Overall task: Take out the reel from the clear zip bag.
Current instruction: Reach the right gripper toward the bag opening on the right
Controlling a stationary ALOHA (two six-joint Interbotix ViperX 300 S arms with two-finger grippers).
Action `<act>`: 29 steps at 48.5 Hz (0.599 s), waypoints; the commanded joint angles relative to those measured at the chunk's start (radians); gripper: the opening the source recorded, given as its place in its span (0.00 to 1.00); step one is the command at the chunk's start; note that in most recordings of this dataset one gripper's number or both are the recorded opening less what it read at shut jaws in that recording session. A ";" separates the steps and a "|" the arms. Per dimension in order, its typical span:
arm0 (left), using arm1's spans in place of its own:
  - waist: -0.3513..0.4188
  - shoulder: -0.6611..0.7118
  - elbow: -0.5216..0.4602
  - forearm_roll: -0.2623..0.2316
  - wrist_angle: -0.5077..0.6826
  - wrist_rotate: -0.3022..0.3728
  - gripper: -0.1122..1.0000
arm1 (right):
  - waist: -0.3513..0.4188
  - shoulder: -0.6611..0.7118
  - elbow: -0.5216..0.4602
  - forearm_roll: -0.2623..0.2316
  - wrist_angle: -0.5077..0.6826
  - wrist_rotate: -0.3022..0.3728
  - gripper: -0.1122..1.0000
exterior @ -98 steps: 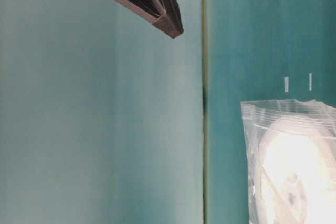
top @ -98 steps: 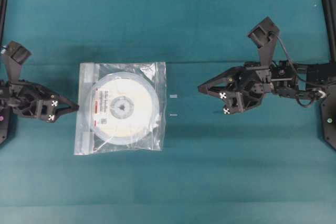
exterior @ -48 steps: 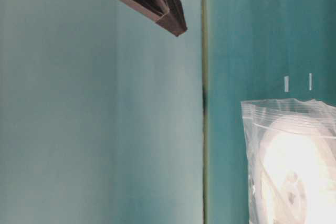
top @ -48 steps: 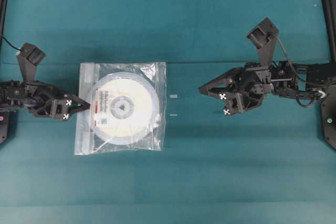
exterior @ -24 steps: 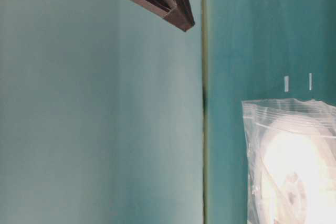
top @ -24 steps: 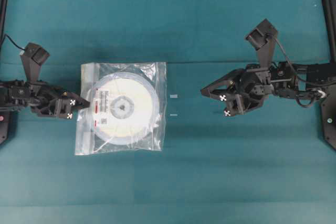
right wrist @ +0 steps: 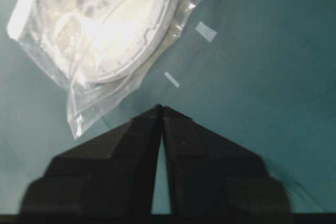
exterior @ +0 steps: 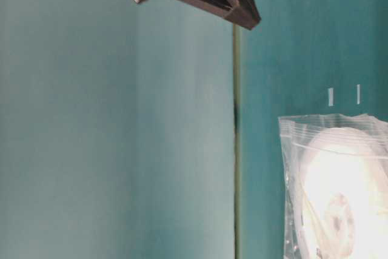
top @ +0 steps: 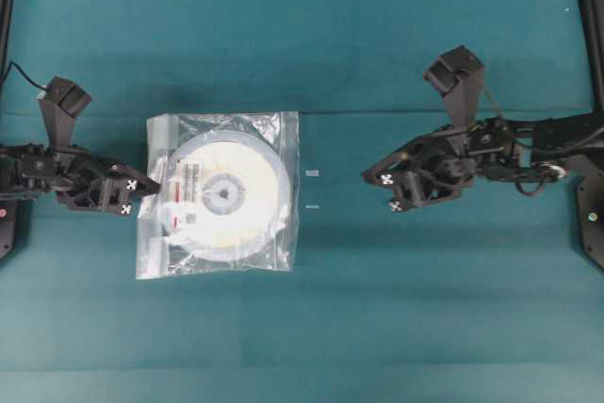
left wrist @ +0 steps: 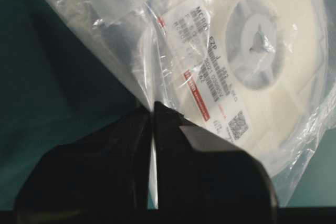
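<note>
Pinching the zip edge of the crinkled square clear plastic zip bag [left wrist: 113, 61] between clenched left gripper [left wrist: 152, 109] fingers. Flat round white plastic reel [top: 223, 193] sitting fully inside, just beyond those fingertips. Right gripper [right wrist: 160, 109] hovering well apart, fingers nearly together, holding nothing. Extraction not yet started.

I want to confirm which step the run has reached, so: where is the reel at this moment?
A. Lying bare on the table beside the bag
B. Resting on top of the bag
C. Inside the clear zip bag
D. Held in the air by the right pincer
C: the reel lies inside the clear zip bag, whose plastic crinkles over its label in the left wrist view, while the left pincer pinches the bag's edge.
</note>
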 commanded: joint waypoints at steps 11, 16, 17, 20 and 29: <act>-0.003 -0.003 -0.011 0.003 -0.003 0.021 0.11 | -0.002 0.163 -0.138 0.002 0.009 0.014 0.85; -0.003 -0.005 -0.011 0.003 -0.003 0.023 0.11 | -0.002 0.224 -0.186 0.003 0.032 0.023 0.85; -0.003 -0.005 -0.011 0.003 -0.003 0.021 0.11 | -0.002 0.235 -0.195 0.002 0.035 0.026 0.85; -0.003 -0.003 -0.011 0.003 -0.003 0.023 0.11 | -0.002 0.265 -0.225 0.002 0.041 0.032 0.85; -0.003 -0.003 -0.009 0.003 0.009 0.023 0.11 | -0.002 0.327 -0.288 0.002 0.046 0.035 0.85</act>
